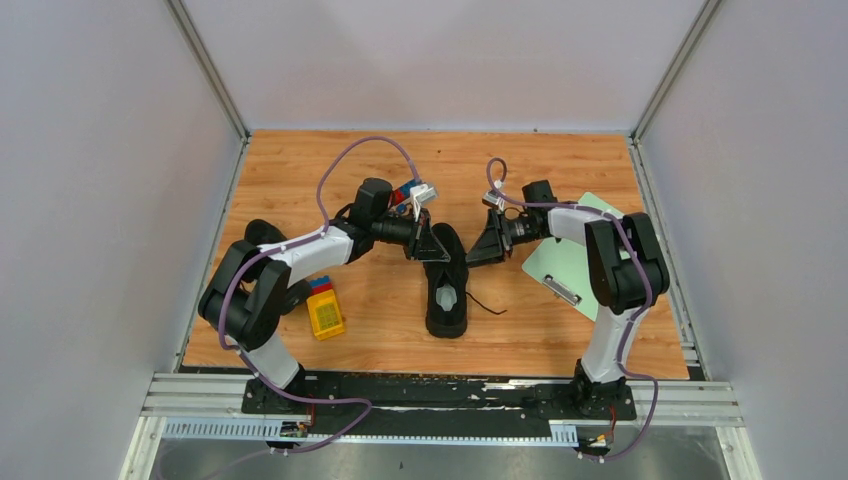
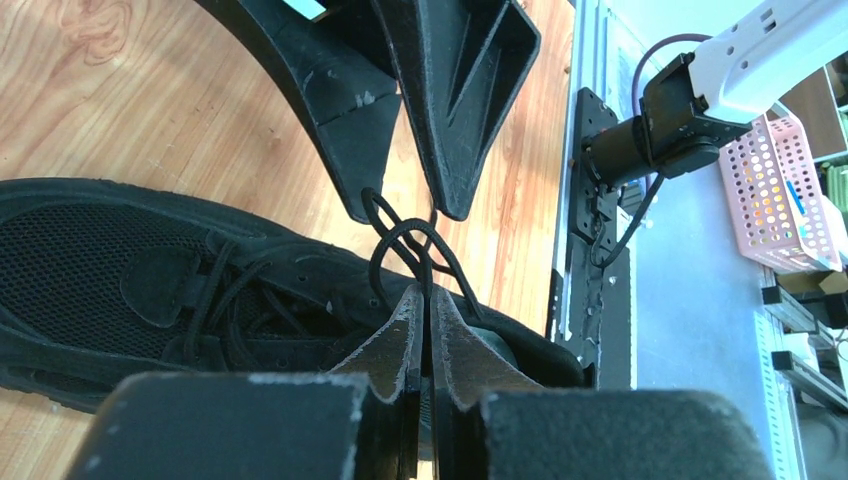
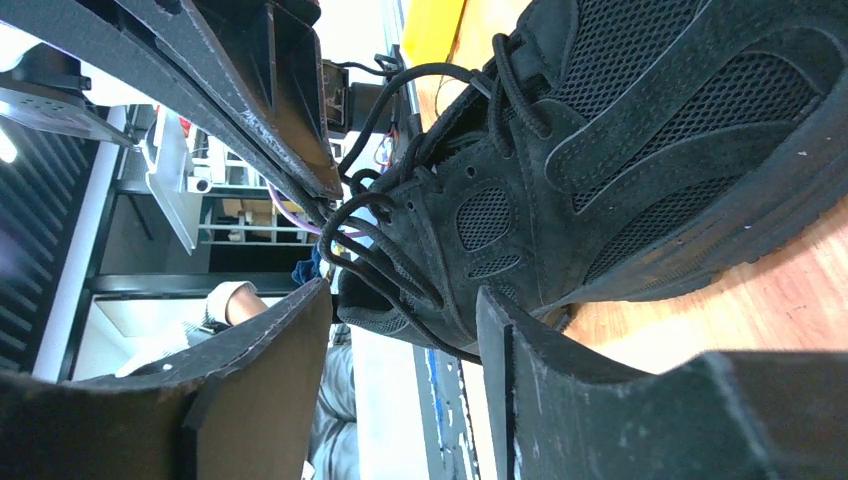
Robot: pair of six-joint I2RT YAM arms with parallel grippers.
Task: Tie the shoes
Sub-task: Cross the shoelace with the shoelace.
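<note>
The shoe (image 1: 447, 318) lies at the middle of the wooden table (image 1: 560, 340), long axis near-to-far, toe away from the arms, the left gripper (image 2: 424, 300) clamped on its lace (image 2: 400, 240), the right gripper (image 3: 403, 292) spread wide, pale grey walls (image 1: 440, 60) around.

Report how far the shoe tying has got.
Done: laces crossed into loops over the middle shoe. In hand: left gripper pinches them; right gripper stands open beside them. Left: pulling a bow tight, then the other shoe, half hidden by the left arm.
</note>
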